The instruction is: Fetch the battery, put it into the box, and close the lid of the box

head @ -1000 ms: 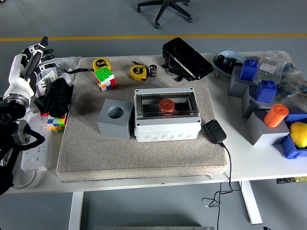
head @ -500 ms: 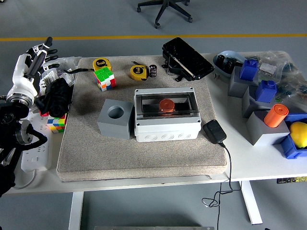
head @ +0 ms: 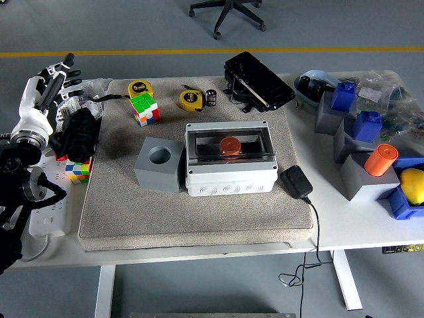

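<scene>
At the frame's left edge we hold our left hand (head: 46,79) raised, fingers spread and empty, since the orange battery (head: 230,146) already sits inside the box (head: 230,161) at centre, its lid down.

Bright, even overhead light, soft shadows, sharp focus, slight glare on box lid (head: 228,147).

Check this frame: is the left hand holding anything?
No. The left hand is raised at the table's left edge with its fingers spread and nothing between them, well away from the box.
</scene>
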`<action>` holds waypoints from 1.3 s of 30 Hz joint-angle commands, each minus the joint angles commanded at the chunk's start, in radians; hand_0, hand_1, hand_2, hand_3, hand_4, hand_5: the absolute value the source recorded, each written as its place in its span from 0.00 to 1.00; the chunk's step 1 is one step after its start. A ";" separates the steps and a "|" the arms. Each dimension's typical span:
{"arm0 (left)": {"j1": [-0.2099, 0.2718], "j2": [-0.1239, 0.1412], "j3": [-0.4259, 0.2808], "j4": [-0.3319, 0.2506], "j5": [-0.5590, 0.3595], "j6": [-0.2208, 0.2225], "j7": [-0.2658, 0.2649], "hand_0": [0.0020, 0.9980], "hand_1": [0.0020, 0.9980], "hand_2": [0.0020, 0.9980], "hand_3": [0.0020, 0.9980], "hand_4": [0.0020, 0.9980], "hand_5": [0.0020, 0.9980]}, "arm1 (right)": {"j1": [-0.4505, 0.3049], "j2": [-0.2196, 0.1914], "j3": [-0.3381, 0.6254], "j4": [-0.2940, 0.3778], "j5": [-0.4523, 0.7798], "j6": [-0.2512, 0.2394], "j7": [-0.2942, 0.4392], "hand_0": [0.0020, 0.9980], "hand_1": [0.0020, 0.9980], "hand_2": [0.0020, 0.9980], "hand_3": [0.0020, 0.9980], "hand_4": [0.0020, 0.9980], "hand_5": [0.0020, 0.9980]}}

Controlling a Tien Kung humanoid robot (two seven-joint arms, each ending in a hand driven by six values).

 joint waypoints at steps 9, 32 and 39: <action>0.000 0.000 -0.003 -0.001 0.001 0.000 0.002 0.52 0.66 0.64 0.67 1.00 0.67 | -0.001 0.004 0.003 0.000 -0.002 0.000 0.002 0.57 0.64 0.67 0.58 0.94 0.49; 0.002 0.000 -0.011 -0.001 0.004 0.004 0.008 0.51 0.66 0.64 0.67 1.00 0.68 | 0.003 0.007 0.005 -0.001 -0.001 0.000 0.001 0.57 0.64 0.67 0.58 0.94 0.48; 0.001 0.001 -0.013 -0.002 0.005 0.004 0.008 0.51 0.66 0.64 0.68 1.00 0.68 | 0.005 0.007 0.008 -0.001 -0.002 0.000 0.001 0.57 0.64 0.67 0.58 0.94 0.49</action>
